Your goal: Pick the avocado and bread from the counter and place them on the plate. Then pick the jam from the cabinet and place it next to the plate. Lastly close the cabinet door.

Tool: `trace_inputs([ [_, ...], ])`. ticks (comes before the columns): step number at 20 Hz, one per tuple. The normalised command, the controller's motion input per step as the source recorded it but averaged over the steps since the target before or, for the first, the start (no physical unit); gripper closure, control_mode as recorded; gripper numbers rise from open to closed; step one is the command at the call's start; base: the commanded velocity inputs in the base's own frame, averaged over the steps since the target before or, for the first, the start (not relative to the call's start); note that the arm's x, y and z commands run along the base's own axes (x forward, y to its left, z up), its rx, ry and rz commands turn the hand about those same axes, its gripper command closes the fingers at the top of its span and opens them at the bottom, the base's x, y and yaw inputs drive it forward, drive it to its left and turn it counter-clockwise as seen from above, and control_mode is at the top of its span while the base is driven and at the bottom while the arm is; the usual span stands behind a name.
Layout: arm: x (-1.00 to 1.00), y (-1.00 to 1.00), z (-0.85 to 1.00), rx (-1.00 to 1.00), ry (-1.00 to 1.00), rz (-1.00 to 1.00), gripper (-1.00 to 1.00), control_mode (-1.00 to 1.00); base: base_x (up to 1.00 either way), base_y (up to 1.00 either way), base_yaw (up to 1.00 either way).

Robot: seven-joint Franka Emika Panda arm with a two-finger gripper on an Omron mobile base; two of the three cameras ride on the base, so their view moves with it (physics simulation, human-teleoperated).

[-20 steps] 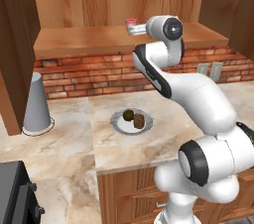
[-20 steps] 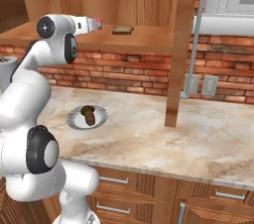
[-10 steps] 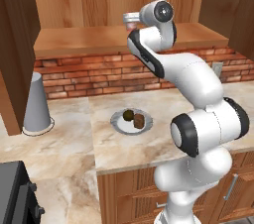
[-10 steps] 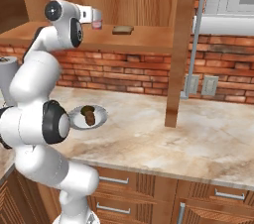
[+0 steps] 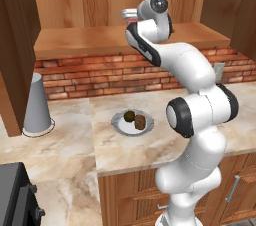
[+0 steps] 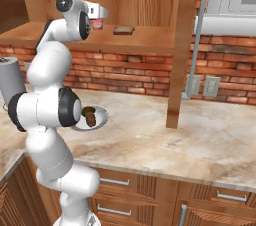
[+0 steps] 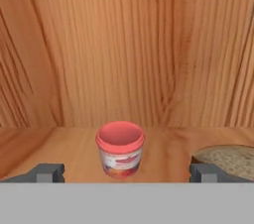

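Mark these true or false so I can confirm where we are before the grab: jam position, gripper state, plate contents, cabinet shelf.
1. The jam stands upright on the cabinet shelf. True.
2. The gripper is shut on the jam. False: its jaws are open, with the jar ahead between them.
3. The plate holds the avocado and the bread. True.
4. The plate sits inside the cabinet. False: it is on the counter.

The worktop (image 5: 65, 145) carries the plate (image 5: 119, 122) and a grey cone-shaped vessel (image 5: 37, 105). On the cabinet (image 5: 100, 0) shelf (image 5: 85, 40) stand the jam (image 7: 120, 148) and a flat bread slice (image 6: 123, 30).
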Motion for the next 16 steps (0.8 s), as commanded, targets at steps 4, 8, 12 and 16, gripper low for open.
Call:
trace_inputs([
  [4,0.08,-0.04,-0.16,0.0,0.04,0.01,-1.0,-1.0,0.0,0.0,0.0],
  [8,0.02,-0.04,-0.25,-0.02,0.04,0.01,-1.0,-1.0,0.0,0.0,0.0],
  [12,0.0,-0.03,-0.27,-0.02,0.04,0.01,-1.0,-1.0,0.0,0.0,0.0],
  [16,0.14,0.0,-0.17,0.0,0.01,0.0,-1.0,-1.0,0.0,0.0,0.0],
])
